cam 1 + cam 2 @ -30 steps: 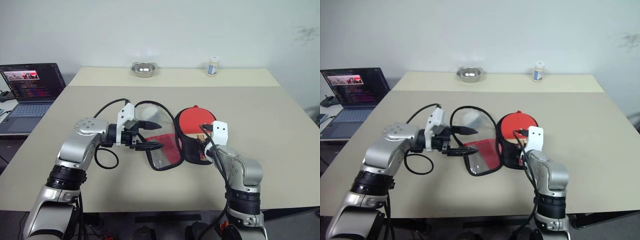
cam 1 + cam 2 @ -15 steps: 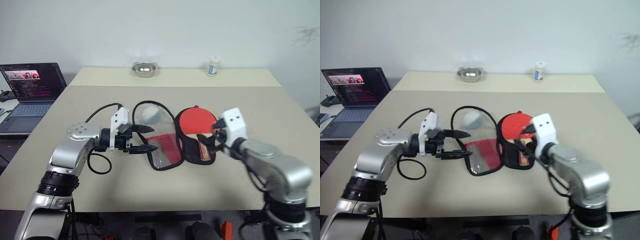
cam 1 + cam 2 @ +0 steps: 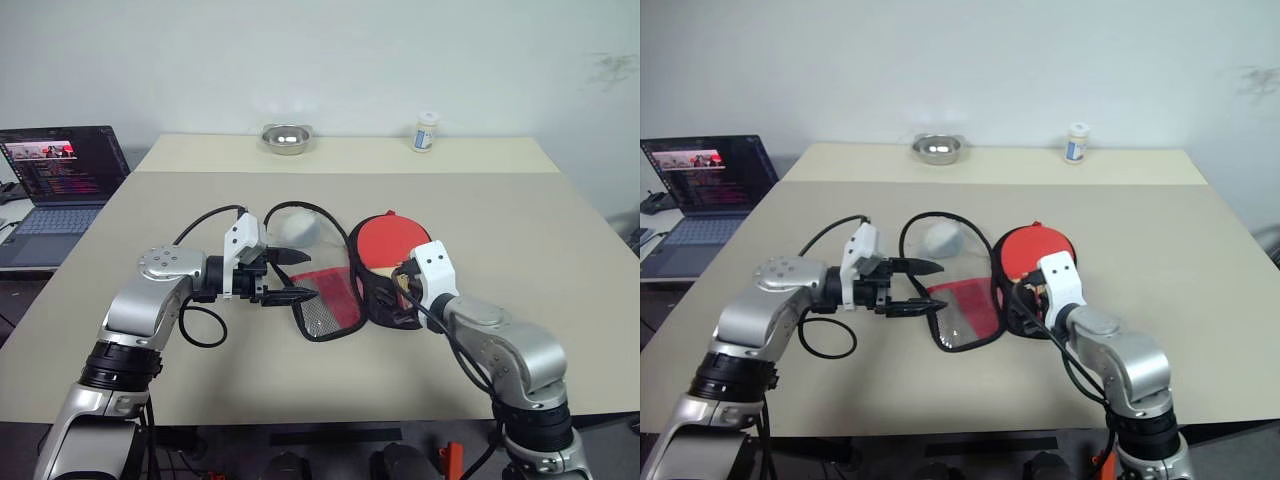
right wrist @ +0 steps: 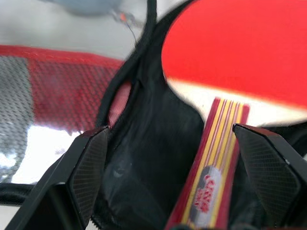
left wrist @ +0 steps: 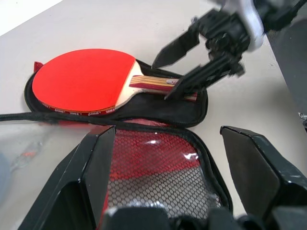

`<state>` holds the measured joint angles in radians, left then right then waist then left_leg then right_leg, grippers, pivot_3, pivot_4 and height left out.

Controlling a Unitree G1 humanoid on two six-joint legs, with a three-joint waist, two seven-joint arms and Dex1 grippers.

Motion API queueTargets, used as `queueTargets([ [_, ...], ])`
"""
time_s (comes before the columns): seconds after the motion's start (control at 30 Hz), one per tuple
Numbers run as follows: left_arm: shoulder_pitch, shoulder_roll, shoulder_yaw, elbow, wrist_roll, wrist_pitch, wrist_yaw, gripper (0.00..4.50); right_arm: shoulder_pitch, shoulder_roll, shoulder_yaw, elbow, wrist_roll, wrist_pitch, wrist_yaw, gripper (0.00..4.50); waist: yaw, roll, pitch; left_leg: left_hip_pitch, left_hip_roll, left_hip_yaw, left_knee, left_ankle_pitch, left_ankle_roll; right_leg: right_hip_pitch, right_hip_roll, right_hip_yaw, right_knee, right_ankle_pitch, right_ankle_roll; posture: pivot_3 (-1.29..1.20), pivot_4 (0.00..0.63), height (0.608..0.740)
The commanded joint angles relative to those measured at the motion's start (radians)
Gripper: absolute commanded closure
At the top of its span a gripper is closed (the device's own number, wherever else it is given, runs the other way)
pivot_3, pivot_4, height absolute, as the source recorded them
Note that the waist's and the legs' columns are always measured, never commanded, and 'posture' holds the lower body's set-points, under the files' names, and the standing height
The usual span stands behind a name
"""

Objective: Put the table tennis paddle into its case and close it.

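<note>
The right pincer (image 5: 192,64) hangs with its fingers spread apart and empty, poised just above the striped handle of the table tennis paddle (image 5: 86,79). That paddle already lies flat in the black half of the case (image 3: 385,300), red blade toward the far side of the tabletop (image 3: 560,250), handle toward the robot. The left pincer (image 3: 290,275) is likewise released, its two black fingers spread and holding nothing, beside the rim of the case's other half, the red-and-mesh flap (image 5: 158,172), which lies folded open and flat on the tabletop next to the paddle. By my reading, the first part is done: the paddle is in. What remains is to fold the mesh flap over it and run the zipper round. The zipper pull cannot be made out in any view, and the right hand covers the handle end of the case from the head camera, so whether the handle sits fully inside the rim is hard to tell.
</note>
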<state>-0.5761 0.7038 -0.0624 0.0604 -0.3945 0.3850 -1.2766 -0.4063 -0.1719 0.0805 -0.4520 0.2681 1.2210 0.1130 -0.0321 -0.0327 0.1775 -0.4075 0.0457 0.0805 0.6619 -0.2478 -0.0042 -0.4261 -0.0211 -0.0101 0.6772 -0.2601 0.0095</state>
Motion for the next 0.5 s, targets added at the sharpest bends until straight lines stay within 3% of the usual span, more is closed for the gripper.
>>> queueTargets([
  [0.03,-0.029,0.005,0.009,-0.012,-0.001,-0.018,-0.006,0.70,-0.001,0.025,-0.011,0.047,-0.044,-0.065,-0.046,0.02,0.000,0.000,0.000,0.000,0.000,0.000,0.000,0.000,0.000,0.000,0.000,0.000,0.000,0.000,0.000,0.00,0.150,0.740],
  [0.17,-0.030,0.002,0.006,-0.012,-0.001,-0.019,-0.007,0.70,-0.002,0.045,-0.020,0.111,-0.072,-0.103,-0.071,0.02,0.000,0.000,0.000,0.000,0.002,-0.001,0.000,0.000,0.000,0.000,0.000,0.000,0.000,0.000,0.000,0.00,0.150,0.740],
  [0.27,-0.031,-0.001,0.004,-0.014,-0.001,-0.018,-0.006,0.70,0.003,0.051,-0.017,0.142,-0.084,-0.125,-0.074,0.58,0.000,0.000,0.000,0.000,0.002,-0.001,-0.001,0.000,0.000,0.000,0.000,0.000,0.000,0.000,0.000,0.00,0.150,0.740],
  [0.5,-0.032,-0.004,-0.002,-0.016,-0.005,-0.017,-0.005,0.70,0.032,0.067,-0.014,0.142,-0.108,-0.127,-0.090,3.04,0.000,0.000,0.000,0.000,0.002,-0.001,0.000,0.000,0.000,0.000,0.000,0.000,0.000,0.000,0.000,0.00,0.150,0.740],
])
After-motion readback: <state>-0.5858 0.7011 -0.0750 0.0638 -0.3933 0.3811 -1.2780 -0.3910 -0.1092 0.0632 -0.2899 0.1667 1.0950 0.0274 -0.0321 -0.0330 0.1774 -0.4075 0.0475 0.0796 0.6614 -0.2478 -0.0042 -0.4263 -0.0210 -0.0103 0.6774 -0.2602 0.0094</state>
